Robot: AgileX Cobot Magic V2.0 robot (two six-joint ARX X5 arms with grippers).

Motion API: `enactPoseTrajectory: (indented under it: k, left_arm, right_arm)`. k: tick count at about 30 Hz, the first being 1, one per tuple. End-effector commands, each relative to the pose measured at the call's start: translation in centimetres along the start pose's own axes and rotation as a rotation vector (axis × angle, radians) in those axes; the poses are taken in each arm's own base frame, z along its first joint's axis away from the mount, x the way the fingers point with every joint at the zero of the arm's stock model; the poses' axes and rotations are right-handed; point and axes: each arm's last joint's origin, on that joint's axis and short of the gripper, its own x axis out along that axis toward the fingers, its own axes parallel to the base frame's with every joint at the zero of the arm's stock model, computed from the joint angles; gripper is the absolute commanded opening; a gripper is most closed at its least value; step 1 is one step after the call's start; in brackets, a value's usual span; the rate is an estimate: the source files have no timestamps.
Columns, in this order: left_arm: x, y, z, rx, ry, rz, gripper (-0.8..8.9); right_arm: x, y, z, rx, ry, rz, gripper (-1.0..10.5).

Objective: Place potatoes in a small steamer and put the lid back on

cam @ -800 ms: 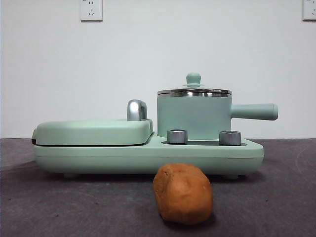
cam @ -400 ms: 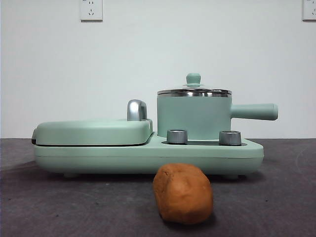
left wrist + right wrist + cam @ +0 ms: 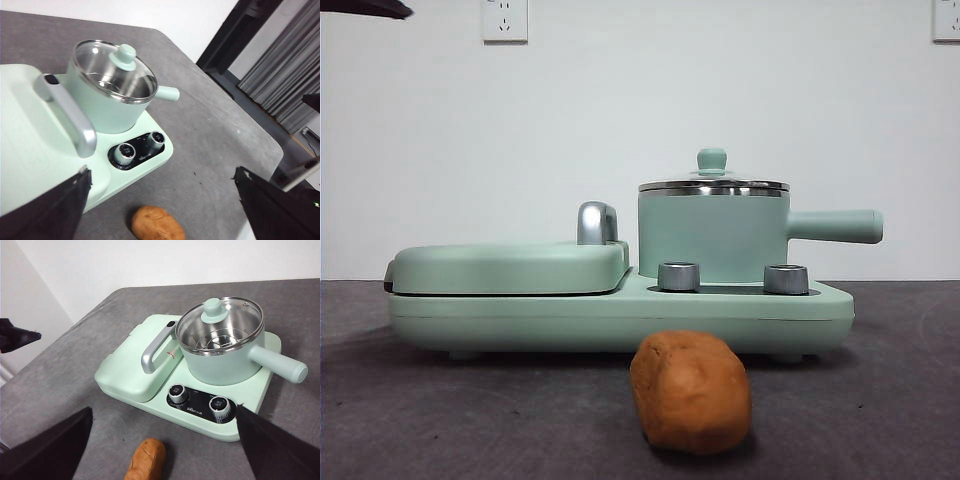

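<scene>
A dark arm tip (image 3: 365, 8) just crept in top corner (probably the left); both grippers' jaws spread wide, lid (image 3: 713, 184) on, potato (image 3: 691, 392) untouched on the desk (image 3: 880, 400).

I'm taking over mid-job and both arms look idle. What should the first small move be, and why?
Probably bring one pincer, say the left pincer, down over the lid knob. The lid is seated on the pot, so the potato, lying on the table in front of the cooker, cannot go in yet. Both pincers are open, high and hold nothing.
</scene>
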Motion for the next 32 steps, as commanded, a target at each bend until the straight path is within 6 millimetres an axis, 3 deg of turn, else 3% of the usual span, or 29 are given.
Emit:
enactPoseTrajectory:
  k: [1,13,24,32]
  left_arm:
    - [0.5,-0.2,0.8,0.017,0.005,-0.025,4.69]
    - [6.0,0.3,4.7,0.053,0.108,-0.038,4.69]
    - [14.1,0.1,10.0,0.142,0.253,0.079,4.68]
    - [20.5,-0.1,11.6,0.305,0.348,0.183,4.68]
  right_arm:
    - [-0.2,0.2,0.4,-0.016,-0.015,0.008,4.7]
    - [-0.2,0.2,0.4,-0.017,-0.015,0.008,4.9]
    - [-0.2,0.2,0.4,-0.018,-0.017,0.004,4.9]
    - [-0.2,0.2,0.5,-0.018,-0.018,0.003,4.9]
